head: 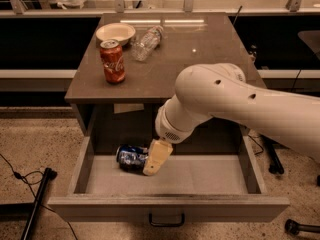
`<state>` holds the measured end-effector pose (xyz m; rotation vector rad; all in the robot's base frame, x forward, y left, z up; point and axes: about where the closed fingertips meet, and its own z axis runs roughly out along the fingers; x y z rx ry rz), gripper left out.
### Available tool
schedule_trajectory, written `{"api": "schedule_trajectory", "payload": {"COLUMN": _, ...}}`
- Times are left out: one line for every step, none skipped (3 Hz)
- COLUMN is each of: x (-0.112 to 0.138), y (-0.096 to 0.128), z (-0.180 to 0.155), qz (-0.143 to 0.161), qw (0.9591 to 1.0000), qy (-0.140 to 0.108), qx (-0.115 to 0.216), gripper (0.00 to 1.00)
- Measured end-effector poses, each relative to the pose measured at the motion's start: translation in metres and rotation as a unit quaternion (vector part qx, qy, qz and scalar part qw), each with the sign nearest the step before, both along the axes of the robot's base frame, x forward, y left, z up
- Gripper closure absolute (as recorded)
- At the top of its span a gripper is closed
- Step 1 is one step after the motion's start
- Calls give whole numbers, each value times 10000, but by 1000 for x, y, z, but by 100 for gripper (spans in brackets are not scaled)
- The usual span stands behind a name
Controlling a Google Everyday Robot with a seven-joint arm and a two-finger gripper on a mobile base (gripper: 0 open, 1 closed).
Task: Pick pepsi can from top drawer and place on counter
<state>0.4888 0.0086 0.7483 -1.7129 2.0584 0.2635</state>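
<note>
The pepsi can [130, 157] lies on its side in the back left part of the open top drawer [200, 178]. It is dark blue with white and red markings. My gripper [152, 164] reaches down into the drawer and sits right against the can's right end, partly in front of it. The big white arm crosses from the right above the drawer. The grey-brown counter [200, 49] lies above and behind the drawer.
On the counter's left part stand a red Coca-Cola can [113, 61], a pale bowl [115, 33] and a clear plastic bottle [146, 42] lying down. A dark pull handle [166, 220] sits on the drawer front. A black stand leg [37, 199] lies on the floor at left.
</note>
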Motion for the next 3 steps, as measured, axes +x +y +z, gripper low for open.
{"api": "schedule_trajectory", "payload": {"x": 2, "y": 10, "z": -20, "qz": -17, "qw": 10000, "qy": -23, "qx": -35, "gripper": 7}}
{"api": "schedule_trajectory", "payload": {"x": 8, "y": 36, "z": -45, "qz": 159, "qw": 9999, "qy": 9, "qx": -52, "gripper": 10}}
{"api": "schedule_trajectory", "payload": {"x": 12, "y": 55, "z": -77, "qz": 223, "qw": 9997, "qy": 4, "qx": -121, "gripper": 10}}
